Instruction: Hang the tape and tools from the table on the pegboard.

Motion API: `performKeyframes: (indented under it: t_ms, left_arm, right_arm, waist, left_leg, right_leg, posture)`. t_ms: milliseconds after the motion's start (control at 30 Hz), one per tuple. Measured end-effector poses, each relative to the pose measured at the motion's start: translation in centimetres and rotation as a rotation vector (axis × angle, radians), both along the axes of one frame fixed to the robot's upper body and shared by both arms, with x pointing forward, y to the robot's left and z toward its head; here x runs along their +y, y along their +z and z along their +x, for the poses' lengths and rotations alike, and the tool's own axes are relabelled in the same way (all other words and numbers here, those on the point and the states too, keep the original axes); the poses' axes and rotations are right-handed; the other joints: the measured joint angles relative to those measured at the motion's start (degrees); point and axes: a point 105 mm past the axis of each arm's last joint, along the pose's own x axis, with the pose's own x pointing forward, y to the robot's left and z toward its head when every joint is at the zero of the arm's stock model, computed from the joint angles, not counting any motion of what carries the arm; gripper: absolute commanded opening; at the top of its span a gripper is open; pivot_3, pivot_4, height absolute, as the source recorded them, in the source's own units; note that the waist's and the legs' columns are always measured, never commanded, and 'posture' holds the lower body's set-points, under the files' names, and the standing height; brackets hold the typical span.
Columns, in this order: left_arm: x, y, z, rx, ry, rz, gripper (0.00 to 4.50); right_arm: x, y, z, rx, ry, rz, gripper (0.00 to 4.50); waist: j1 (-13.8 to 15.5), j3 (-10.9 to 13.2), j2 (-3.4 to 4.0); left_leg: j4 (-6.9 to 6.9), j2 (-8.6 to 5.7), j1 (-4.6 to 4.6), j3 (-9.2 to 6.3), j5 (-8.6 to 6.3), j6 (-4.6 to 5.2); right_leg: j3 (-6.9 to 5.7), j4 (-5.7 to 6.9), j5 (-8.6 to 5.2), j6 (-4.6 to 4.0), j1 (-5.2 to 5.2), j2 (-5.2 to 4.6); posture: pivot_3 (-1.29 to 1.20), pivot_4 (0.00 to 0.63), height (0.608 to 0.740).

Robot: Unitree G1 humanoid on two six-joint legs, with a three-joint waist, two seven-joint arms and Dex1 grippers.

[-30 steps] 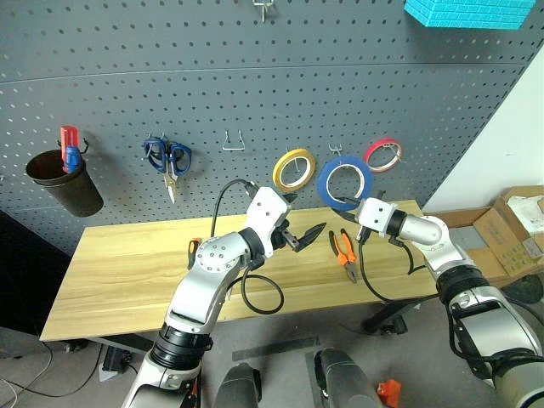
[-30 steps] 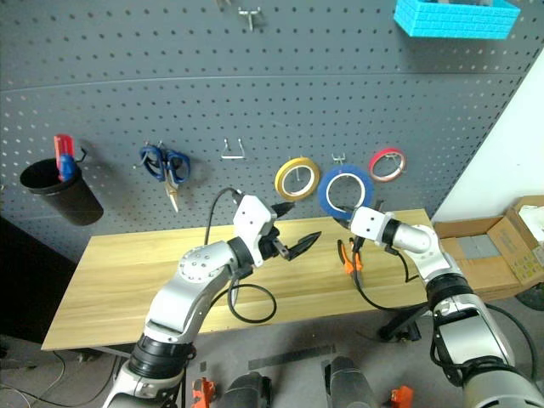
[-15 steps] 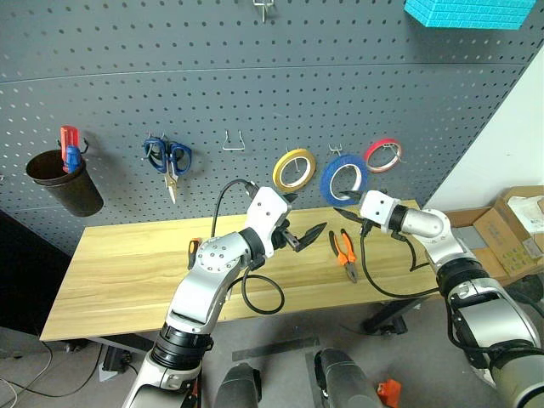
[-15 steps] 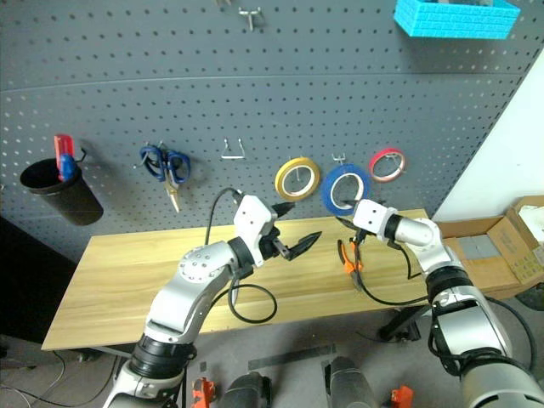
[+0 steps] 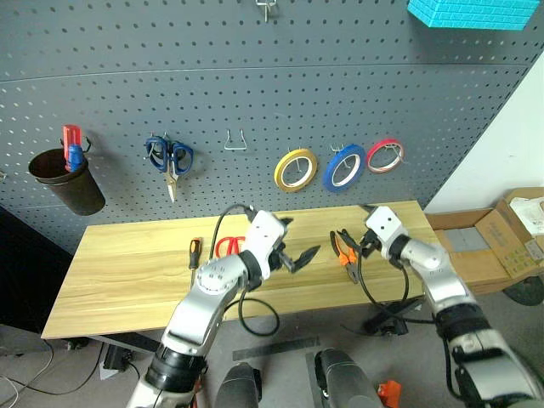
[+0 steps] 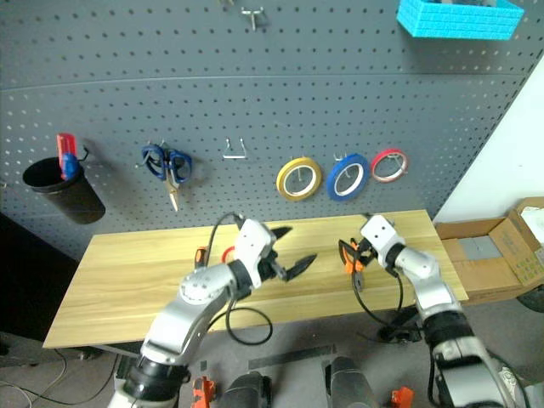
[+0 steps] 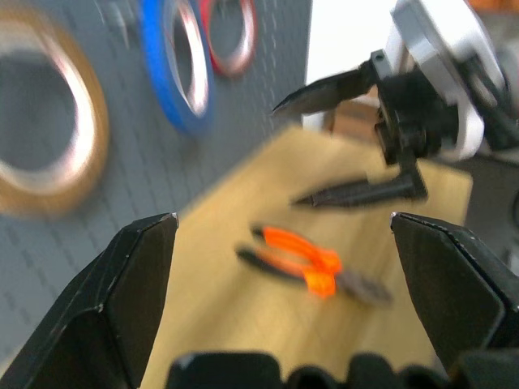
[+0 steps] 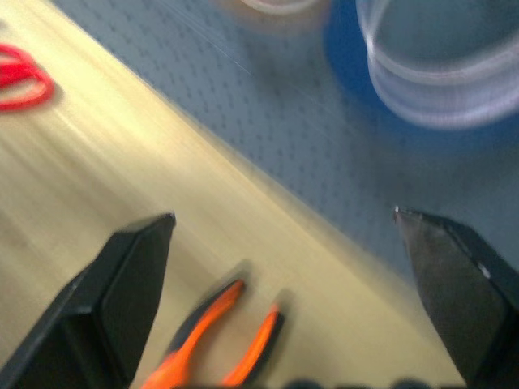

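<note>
The blue tape (image 5: 343, 167) hangs on a hook of the dark grey pegboard (image 5: 255, 76), between a yellow roll and a red-pink roll. On the wooden table (image 5: 127, 272) lie the orange-and-black pliers (image 5: 344, 252), the red-handled scissors (image 5: 226, 246), partly behind my left arm, and the small screwdriver (image 5: 195, 252). My left gripper (image 5: 299, 242) hovers open and empty over the table's middle. Just right of the pliers, my right gripper (image 5: 360, 234) is open and empty. In the right wrist view the pliers' handles (image 8: 219, 340) lie between its fingers, close below.
On the pegboard hang a black bucket (image 5: 66, 183) with a red tool, blue-handled scissors (image 5: 168, 157), an empty wire hook (image 5: 235, 140), the yellow roll (image 5: 295, 169) and the red-pink roll (image 5: 384, 155). A turquoise basket (image 5: 472, 10) sits top right. Cardboard boxes (image 5: 518, 225) stand right of the table.
My right gripper opened and let go of the blue tape, which now hangs on its hook. Both arms sank towards the table, the right one rolling and coming down by the pliers.
</note>
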Motion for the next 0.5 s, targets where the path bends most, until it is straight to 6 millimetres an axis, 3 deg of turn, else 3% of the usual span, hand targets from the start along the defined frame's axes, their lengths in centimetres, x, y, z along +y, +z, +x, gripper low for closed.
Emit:
performKeyframes:
  t_ms: [100, 233, 500]
  left_arm:
    - [0.6, -1.5, -0.8, 0.022, -0.006, 0.050, 4.50]
    - [0.5, -1.7, -1.0, 0.017, -0.014, 0.066, 4.50]
    - [1.5, -1.3, -0.6, -0.005, 0.044, 0.071, 4.50]
  right_arm:
    - [0.4, -1.1, -0.2, 0.185, -0.151, 0.068, 4.48]
    - [0.8, 0.2, 1.2, 0.274, -0.277, 0.128, 4.48]
    - [1.5, -0.1, 2.5, 0.384, -0.321, 0.088, 4.48]
  waist:
    - [-0.24, 0.63, 0.36]
    - [-0.33, 1.86, 0.49]
    - [-0.25, 3.83, 0.33]
  left_leg:
    - [0.02, -0.04, 0.04, 0.00, 0.11, 0.18]
    - [0.00, -0.07, -0.05, -0.03, 0.19, 0.33]
    - [-0.67, -0.08, -0.27, -0.09, 0.15, 0.33]
  right_leg:
    - [0.03, -0.02, -0.20, -0.15, 0.03, 0.00]
    - [0.01, -0.05, -0.20, -0.13, -0.01, 0.00]
    - [-0.04, -0.20, -0.17, 0.08, -0.37, -0.01]
  posture:
    - [-0.03, 0.271, 0.740]
    - [-0.02, 0.302, 0.740]
    - [0.01, 0.337, 0.740]
